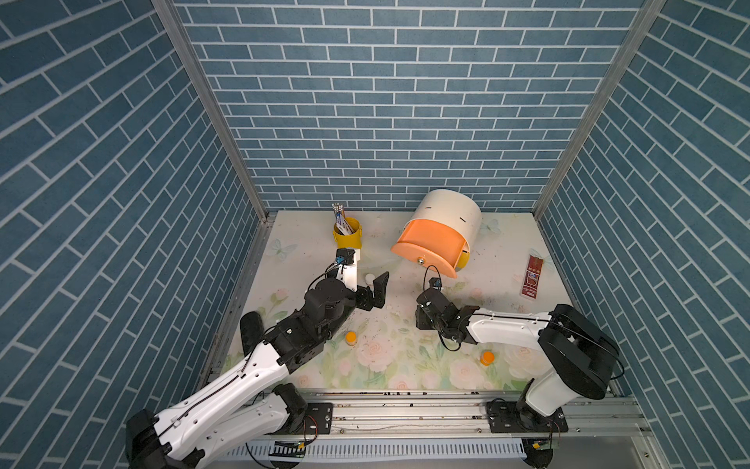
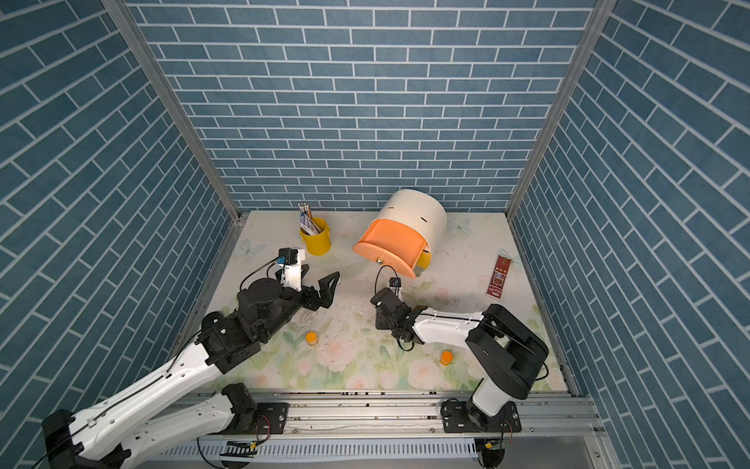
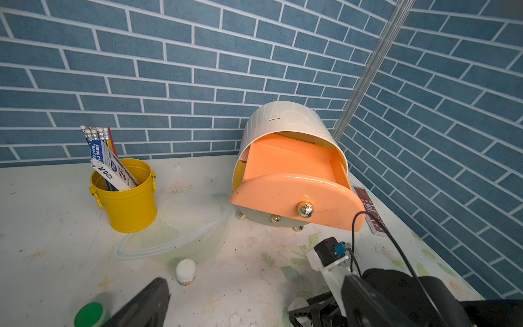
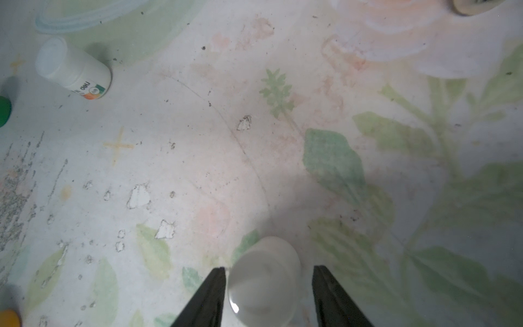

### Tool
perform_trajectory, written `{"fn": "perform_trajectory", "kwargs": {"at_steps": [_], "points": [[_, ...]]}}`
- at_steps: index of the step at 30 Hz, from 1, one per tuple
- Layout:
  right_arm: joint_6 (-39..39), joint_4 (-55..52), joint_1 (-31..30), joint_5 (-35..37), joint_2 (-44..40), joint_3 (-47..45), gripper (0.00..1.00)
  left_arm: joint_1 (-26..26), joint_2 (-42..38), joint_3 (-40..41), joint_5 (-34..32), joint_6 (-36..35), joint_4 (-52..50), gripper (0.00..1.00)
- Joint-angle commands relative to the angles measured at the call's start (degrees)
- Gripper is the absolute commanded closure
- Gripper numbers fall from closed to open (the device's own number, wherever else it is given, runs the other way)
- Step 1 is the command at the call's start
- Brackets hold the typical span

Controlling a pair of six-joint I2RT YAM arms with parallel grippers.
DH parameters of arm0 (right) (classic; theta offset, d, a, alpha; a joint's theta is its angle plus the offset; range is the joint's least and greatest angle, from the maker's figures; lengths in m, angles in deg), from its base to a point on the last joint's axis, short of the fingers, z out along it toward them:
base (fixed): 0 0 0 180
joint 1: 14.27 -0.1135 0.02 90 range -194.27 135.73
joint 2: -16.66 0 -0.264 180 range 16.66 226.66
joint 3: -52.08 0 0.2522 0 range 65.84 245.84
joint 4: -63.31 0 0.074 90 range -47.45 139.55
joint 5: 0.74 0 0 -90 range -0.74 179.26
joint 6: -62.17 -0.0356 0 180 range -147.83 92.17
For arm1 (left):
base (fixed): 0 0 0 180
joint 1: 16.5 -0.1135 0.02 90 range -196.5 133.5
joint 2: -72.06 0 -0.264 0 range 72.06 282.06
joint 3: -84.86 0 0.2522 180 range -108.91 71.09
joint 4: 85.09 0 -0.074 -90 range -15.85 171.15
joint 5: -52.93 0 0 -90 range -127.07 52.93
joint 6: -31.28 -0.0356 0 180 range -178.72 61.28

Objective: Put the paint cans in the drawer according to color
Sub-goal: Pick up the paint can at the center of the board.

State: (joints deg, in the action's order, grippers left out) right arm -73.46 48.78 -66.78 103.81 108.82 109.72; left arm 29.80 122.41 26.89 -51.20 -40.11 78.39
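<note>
Fingers [image 4: 209, 300] of the right gripper [image 4: 268, 269] spread either side of a white paint can [image 4: 264, 283] mid-table, one touching it, a gap at the other. Left gripper [image 2: 320, 273] wide apart and empty, second white can [image 3: 185, 270] and green can [image 3: 90, 314] just ahead. Orange can [image 1: 350, 337] and another orange can [image 1: 487, 357] toward the near edge. Peach drawer [image 3: 283, 195] pulled out of the white chest [image 1: 450, 211] at the far edge.
</note>
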Motion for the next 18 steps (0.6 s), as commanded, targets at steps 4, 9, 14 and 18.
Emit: {"fn": "perform_trajectory", "kwargs": {"at_steps": [4, 9, 14, 18], "points": [[1.8, 0.1, 0.4, -0.7, 2.4, 2.4, 0.51, -0.2, -1.2, 0.7, -0.9, -0.7, 0.3, 0.00], [2.2, 0.1, 0.6, -1.1, 2.9, 2.5, 0.58, -0.2, -1.5, 1.3, -1.4, -0.9, 0.3, 0.00], [2.9, -1.0, 0.7, -1.3, 2.6, 3.2, 0.67, -0.2, -1.7, 1.2, -1.3, -0.9, 0.2, 0.00], [5.5, -1.5, 0.5, -3.5, 1.3, 3.3, 0.74, -0.3, -2.1, 1.2, -1.3, -1.3, 0.0, 0.00]]}}
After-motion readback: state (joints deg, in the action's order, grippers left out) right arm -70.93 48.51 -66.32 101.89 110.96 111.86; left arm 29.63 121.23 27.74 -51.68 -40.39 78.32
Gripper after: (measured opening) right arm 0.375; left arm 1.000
